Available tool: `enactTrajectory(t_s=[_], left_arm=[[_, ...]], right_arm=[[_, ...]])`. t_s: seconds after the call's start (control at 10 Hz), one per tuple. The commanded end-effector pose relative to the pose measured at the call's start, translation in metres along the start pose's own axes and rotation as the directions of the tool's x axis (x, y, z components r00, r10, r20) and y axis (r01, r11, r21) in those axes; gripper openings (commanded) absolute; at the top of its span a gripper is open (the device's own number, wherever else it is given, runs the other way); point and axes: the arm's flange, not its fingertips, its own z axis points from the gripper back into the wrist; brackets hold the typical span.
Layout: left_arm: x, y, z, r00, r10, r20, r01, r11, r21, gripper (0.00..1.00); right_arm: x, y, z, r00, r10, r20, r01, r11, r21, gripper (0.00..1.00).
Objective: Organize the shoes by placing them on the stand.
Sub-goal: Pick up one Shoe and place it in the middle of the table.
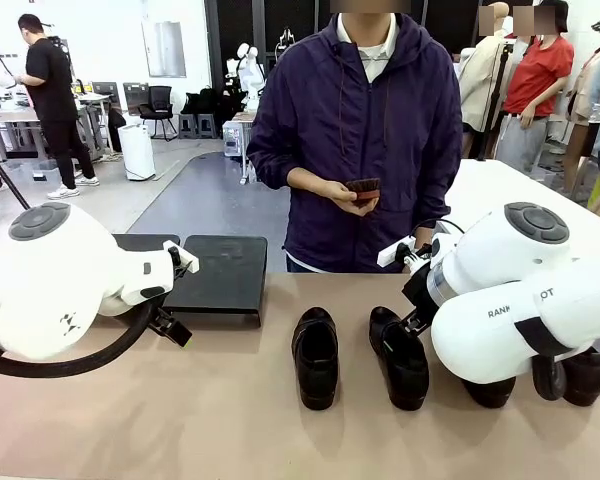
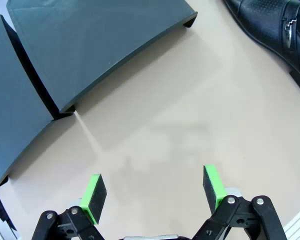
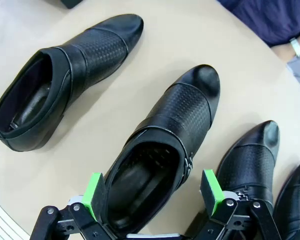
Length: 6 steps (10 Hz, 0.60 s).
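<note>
Okay, your left gripper [image 2: 155, 192] gapes wide over bare table [image 2: 190, 115] beside the stand [image 2: 90, 45]. Your right gripper [image 3: 154, 194] is spread wide too, flanking the heel of one shoe [image 3: 165, 145]. All four shoes [image 1: 315, 355] sit on the table, off the stand.

The front camera looks across the worktop [image 1: 230, 425] at the person [image 1: 360, 130]; the left wrist camera, close above, shares the stand [image 2: 100, 45] with it, the right one the shoes [image 3: 175, 125].

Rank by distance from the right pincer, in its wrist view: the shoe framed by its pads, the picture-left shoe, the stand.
1. Framed shoe, heel end at the right pincer.
2. Picture-left shoe, upper left.
3. Stand, top edge.
</note>
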Motion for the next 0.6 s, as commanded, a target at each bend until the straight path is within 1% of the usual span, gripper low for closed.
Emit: enactTrajectory(t_s=[0.0,0.5], left_arm=[[0.0001,0.0002,0.0003,1.000,0.000,0.001,0.000,1.000,0.000,1.00],[0.0001,0.0002,0.0003,1.000,0.000,0.001,0.000,1.000,0.000,1.00]], right_arm=[[0.0004,-0.0002,0.0009,1.000,0.000,0.002,0.000,1.000,0.000,1.00],[0.0004,-0.0002,0.0009,1.000,0.000,0.002,0.000,1.000,0.000,1.00]])
